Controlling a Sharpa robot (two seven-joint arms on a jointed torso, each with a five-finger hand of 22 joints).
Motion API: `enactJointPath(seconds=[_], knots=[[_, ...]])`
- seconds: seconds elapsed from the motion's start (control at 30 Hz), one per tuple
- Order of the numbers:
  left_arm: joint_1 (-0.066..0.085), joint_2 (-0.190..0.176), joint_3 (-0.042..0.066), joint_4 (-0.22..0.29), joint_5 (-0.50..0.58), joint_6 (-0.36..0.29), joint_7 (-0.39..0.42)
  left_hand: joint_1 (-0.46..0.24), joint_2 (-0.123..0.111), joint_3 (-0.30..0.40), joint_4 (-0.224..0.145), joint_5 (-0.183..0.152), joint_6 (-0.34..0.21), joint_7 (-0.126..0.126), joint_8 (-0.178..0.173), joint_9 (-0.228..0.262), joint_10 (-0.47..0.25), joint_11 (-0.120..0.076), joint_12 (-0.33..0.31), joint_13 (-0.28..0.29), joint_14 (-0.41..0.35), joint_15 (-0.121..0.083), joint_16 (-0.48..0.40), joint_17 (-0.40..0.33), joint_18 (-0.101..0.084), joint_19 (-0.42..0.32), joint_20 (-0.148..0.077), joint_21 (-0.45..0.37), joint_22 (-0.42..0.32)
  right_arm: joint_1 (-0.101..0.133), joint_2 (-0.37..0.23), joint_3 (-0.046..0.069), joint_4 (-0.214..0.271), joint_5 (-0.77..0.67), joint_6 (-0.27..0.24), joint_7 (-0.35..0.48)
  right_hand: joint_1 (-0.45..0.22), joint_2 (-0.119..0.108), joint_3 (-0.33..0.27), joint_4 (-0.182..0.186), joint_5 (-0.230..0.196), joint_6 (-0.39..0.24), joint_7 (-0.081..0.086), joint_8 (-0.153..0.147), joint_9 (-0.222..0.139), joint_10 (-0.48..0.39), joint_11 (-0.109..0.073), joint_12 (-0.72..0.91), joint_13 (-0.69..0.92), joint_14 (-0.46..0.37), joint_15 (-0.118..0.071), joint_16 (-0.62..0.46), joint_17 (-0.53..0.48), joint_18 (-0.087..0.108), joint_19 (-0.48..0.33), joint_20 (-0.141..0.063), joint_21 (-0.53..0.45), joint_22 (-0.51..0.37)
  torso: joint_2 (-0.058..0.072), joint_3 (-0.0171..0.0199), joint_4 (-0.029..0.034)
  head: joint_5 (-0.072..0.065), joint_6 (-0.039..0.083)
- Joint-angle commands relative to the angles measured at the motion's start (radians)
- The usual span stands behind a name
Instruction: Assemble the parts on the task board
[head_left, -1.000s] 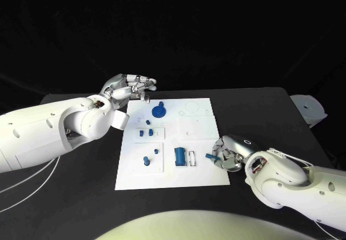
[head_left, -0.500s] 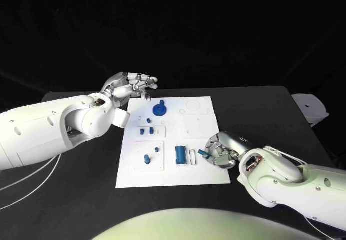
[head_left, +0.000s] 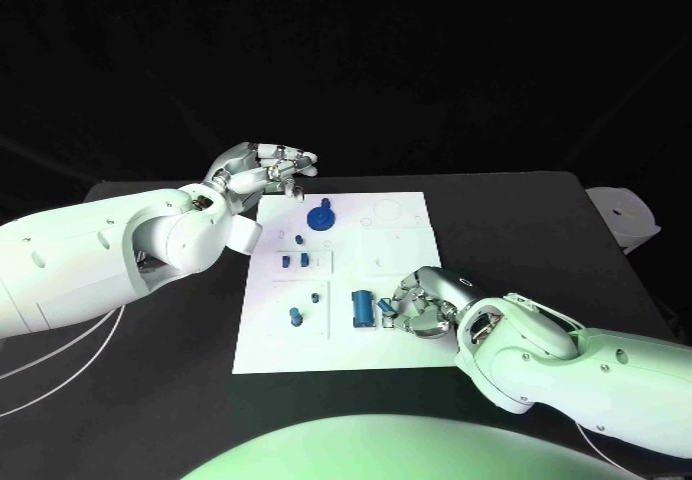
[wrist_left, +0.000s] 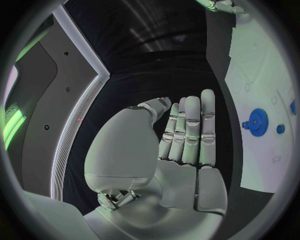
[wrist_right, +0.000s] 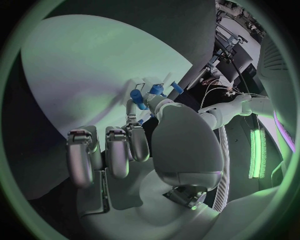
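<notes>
The white task board lies mid-table. On it are a blue gear, small blue pegs and a blue block beside a white slot frame. My right hand is over the board's near right part and pinches a small blue part right next to the block. In the right wrist view the blue part sits at the fingertips above the board. My left hand hovers past the board's far left corner. Its fingers are straight and hold nothing; the gear lies beside them.
A white object sits at the table's right edge. Thin white cables trail off the table under my left arm. Black tabletop runs on both sides of the board.
My right hand has moved left onto the board with the small blue part, bringing it beside the blue block. The left hand has stayed in place.
</notes>
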Motion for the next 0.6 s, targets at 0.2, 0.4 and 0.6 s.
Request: enactJointPath(seconds=[0.2,0.4,0.6], knots=[[0.001,0.002,0.001,0.002,0.004,0.017,0.003,-0.001,0.006,0.000,0.006,0.005,-0.007,0.002,0.002,-0.001,-0.006,-0.001,0.004,0.001,-0.003,0.004,0.002,-0.002,0.015,0.007,-0.003,-0.006,-0.001,-0.003,0.015,0.000,-0.016,0.033,0.049,-0.003,-0.031,0.003,-0.004,0.018,-0.014,0.007,-0.001,0.009,0.004,0.026,-0.006,0.007,0.161,0.093,-0.008,-0.002,0.221,-0.014,0.105,-0.010,0.004,0.263,0.000,0.0009,-0.0013,0.000,-0.002],[0.001,0.000,0.001,0.000,0.004,0.018,0.000,-0.001,0.006,0.000,0.006,0.005,-0.007,0.002,0.002,-0.001,-0.006,-0.001,0.004,0.001,-0.003,0.004,0.002,-0.002,0.015,0.007,-0.003,-0.006,-0.001,-0.003,0.015,0.000,-0.020,0.027,0.058,-0.010,-0.042,0.008,-0.005,0.024,-0.014,0.016,-0.005,0.017,0.009,0.029,-0.009,0.015,0.166,0.093,-0.009,-0.003,0.221,-0.014,0.105,-0.011,0.004,0.263,-0.001,0.0008,-0.0018,0.000,-0.002],[0.001,0.000,0.001,0.001,0.004,0.020,-0.002,-0.001,0.006,-0.001,0.006,0.005,-0.008,0.003,0.002,-0.001,-0.007,-0.001,0.004,0.001,-0.003,0.004,0.002,-0.002,0.015,0.008,-0.003,-0.007,-0.002,-0.003,0.014,0.000,-0.022,0.014,0.059,-0.014,-0.049,0.011,-0.006,0.027,-0.014,0.023,-0.009,0.025,0.014,0.032,-0.012,0.021,0.169,0.093,-0.011,-0.003,0.220,-0.014,0.105,-0.012,0.004,0.263,-0.001,0.0013,-0.0026,0.000,-0.001]])
